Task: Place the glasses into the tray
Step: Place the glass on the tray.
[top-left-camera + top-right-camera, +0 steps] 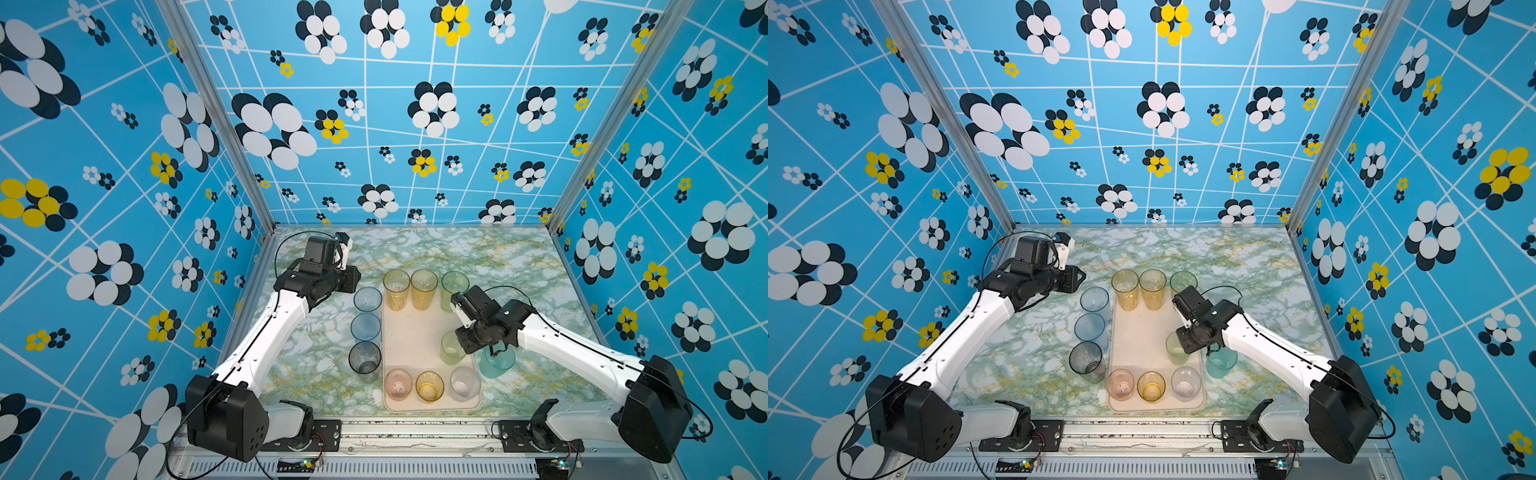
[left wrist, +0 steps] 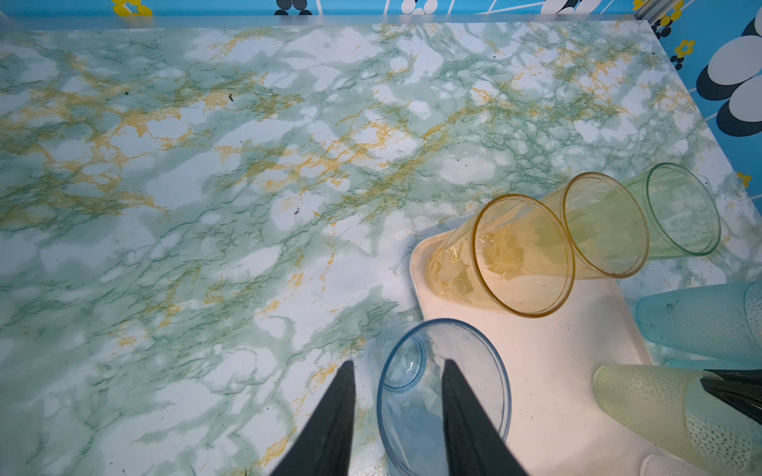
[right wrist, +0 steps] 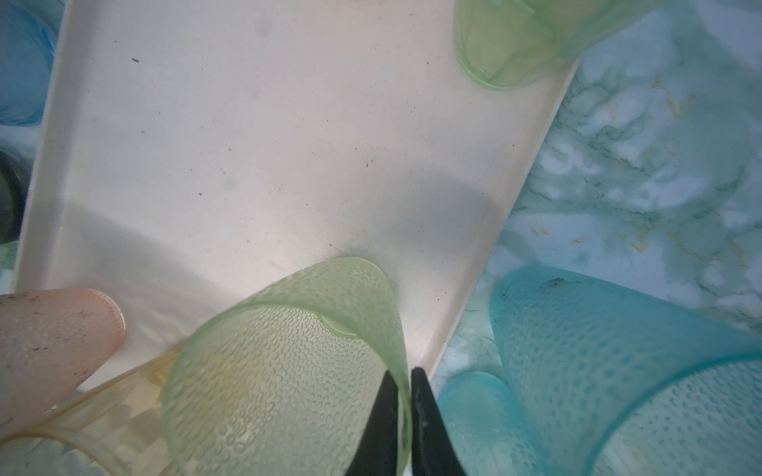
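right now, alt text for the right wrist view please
The right gripper pinches the rim of a pale green dimpled tumbler standing on the cream tray. A pink tumbler shares the tray; a teal tumbler stands on the marble table.

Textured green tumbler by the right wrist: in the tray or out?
In: textured green tumbler stands on the tray floor, just inside its rim.

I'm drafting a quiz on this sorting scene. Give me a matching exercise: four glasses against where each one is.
Glasses:
1 pink glass
2 teal glass
3 grey glass
4 dimpled green glass

Places:
A in the tray, rim pinched by the right gripper
B on the table, right arm's side of the tray
C free in the tray's near row
D on the table, left arm's side of the tray

Pairs: 1-C, 2-B, 3-D, 4-A
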